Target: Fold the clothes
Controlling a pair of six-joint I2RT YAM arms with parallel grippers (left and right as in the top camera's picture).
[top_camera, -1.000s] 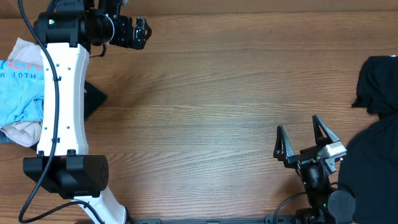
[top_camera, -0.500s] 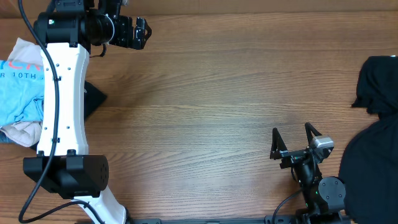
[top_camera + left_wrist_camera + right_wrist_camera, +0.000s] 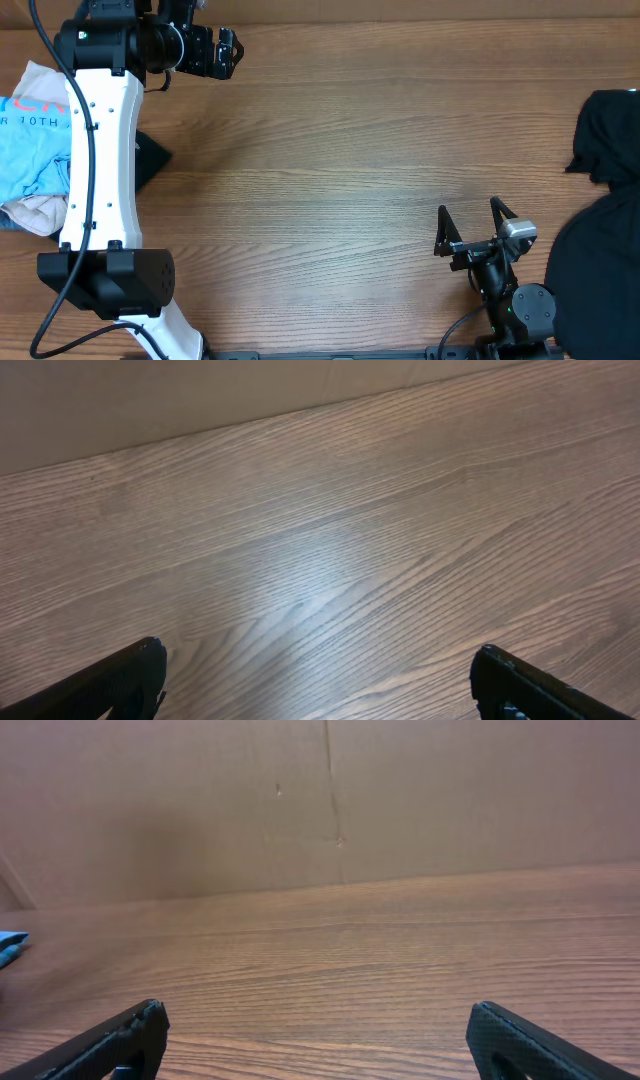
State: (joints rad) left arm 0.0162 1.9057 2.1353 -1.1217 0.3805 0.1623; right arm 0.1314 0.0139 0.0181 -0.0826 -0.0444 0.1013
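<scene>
The clothes lie in two heaps. At the table's left edge a sky-blue T-shirt (image 3: 28,150) with red and dark lettering rests on an off-white garment (image 3: 35,213), partly hidden by my white left arm. Black garments (image 3: 612,135) lie at the right edge, one more (image 3: 600,285) at the front right. My left gripper (image 3: 232,53) is open over bare wood at the back left, nothing between its fingers (image 3: 318,653). My right gripper (image 3: 468,208) stands open near the front right, just left of the black cloth, empty (image 3: 317,1010). A sliver of blue cloth (image 3: 8,946) shows far off.
The wooden table (image 3: 350,160) runs between the two heaps. A cardboard wall (image 3: 330,800) stands along the far edge. A dark wedge (image 3: 152,158) sticks out beside the left arm's white link (image 3: 100,150). The right arm's base (image 3: 525,310) sits at the front edge.
My right gripper has shifted slightly left and turned, within the first half second; it has held still since. The left arm and the clothes have not moved.
</scene>
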